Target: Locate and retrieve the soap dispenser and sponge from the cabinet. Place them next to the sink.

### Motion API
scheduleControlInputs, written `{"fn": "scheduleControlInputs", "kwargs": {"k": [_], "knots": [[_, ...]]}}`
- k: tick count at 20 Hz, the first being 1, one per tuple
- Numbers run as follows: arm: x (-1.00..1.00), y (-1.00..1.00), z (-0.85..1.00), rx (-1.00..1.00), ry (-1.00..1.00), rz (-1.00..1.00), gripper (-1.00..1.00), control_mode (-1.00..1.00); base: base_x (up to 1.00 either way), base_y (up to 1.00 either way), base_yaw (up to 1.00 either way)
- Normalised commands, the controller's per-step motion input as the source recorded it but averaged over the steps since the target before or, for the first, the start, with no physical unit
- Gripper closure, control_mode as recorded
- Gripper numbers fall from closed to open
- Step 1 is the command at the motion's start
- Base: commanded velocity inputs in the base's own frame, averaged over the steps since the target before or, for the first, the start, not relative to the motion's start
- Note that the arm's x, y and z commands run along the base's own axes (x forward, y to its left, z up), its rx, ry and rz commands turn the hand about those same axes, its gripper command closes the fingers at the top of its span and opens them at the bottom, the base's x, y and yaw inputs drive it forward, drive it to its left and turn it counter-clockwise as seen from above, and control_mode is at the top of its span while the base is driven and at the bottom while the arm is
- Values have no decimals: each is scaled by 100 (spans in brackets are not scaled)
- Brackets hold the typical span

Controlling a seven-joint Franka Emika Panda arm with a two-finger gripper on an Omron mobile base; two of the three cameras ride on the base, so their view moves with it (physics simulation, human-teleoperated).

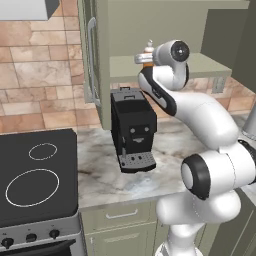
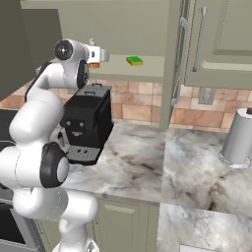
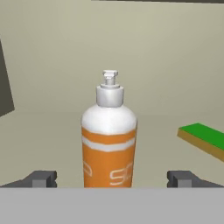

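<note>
Clearly lined up for a grab: gripper (image 3: 111,179) raised into the open cabinet (image 2: 147,19), jaws wide apart, flanking the upright dispenser (image 3: 109,135) on the shelf without touching it. Sponge (image 3: 205,139) lying flat further right on that shelf, well apart, probably left for a second trip.

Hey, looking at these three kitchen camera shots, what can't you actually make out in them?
- Soap dispenser: its base is hidden by the gripper's body in the hand view; in both base views the arm covers most of it.
- Gripper: jaws open, one either side of the bottle; contact with it cannot be told.
- Sponge: tiny in the right base view, cut by the right edge in the hand view.
- Cabinet: its top is cropped in both base views.
</note>
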Motion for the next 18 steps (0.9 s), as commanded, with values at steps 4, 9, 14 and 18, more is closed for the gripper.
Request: {"fn": "scheduleControlInputs", "kwargs": {"k": [4, 9, 14, 18], "knots": [[15, 1, -4, 0, -1, 0, -100, -100, 0, 0, 0], [6, 5, -1, 0, 0, 0, -100, -100, 0, 0, 0], [9, 5, -1, 0, 0, 0, -100, -100, 0, 0, 0], [28, 5, -3, 0, 0, 0, -100, -100, 0, 0, 0]]}}
